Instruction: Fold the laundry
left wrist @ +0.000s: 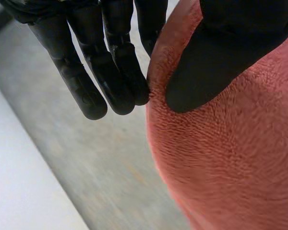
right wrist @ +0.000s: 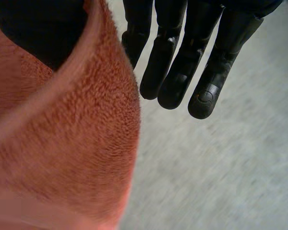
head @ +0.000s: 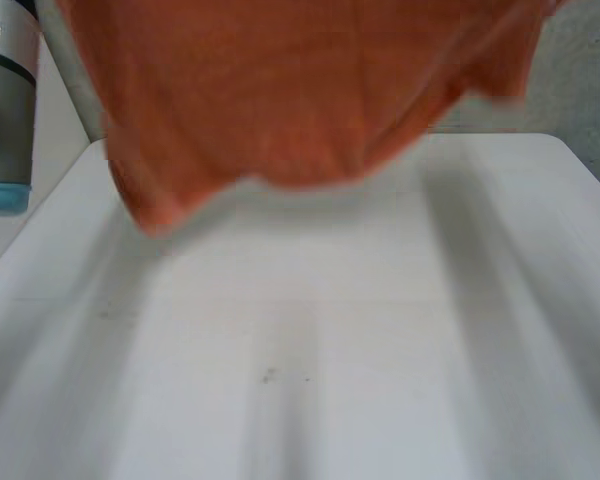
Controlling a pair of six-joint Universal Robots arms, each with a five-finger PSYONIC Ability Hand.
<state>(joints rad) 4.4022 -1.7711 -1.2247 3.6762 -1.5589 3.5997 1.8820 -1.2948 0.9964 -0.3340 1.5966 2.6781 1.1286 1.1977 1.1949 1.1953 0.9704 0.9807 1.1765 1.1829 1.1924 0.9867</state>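
Note:
An orange towel [head: 300, 90] hangs in the air above the far half of the white table [head: 380, 350], with its lower edge sagging a little above the tabletop. In the left wrist view my left hand [left wrist: 86, 81] pinches an edge of the towel [left wrist: 230, 158] between its thumb [left wrist: 216, 62] and its straight fingers. In the right wrist view my right hand [right wrist: 182, 72] holds another edge of the towel [right wrist: 72, 143], with the thumb [right wrist: 38, 28] on one side of the cloth and the straight fingers on the other.
My left arm's grey joint with a light-blue cap [head: 5, 120] stands beside the table's left edge. The table's far edge [head: 500, 135] lies just behind the hanging towel. A grey surface shows behind both hands.

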